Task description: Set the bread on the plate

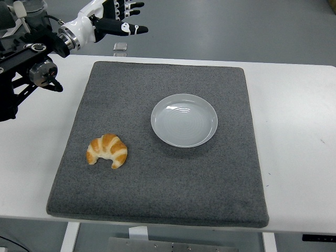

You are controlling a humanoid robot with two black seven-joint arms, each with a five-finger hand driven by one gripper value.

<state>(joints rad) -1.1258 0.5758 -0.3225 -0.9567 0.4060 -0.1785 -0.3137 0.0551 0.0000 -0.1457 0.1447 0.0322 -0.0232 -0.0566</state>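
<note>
The left hand, fingers spread and empty, hovers at eleven o'clock, well apart from the bread. It should descend toward seven o'clock and cup the croissant gently (it crushes easily) before carrying it to the plate.

Pretty evenly lit, bright and diffuse, looks like overhead room light. The white table is close to blown out along its right side, but nothing is really clipped. Shadows are soft: a faint one hugs the near rim of the round pale grey-blue glazed plate, and a small dark one sits under the golden-brown croissant. The plate's centre shows mild glare on its ripple rings. The dark grey felt mat keeps crisp texture. Focus is sharp throughout, with slight softness at the far-left corner around the black-and-white robot hand.
</note>
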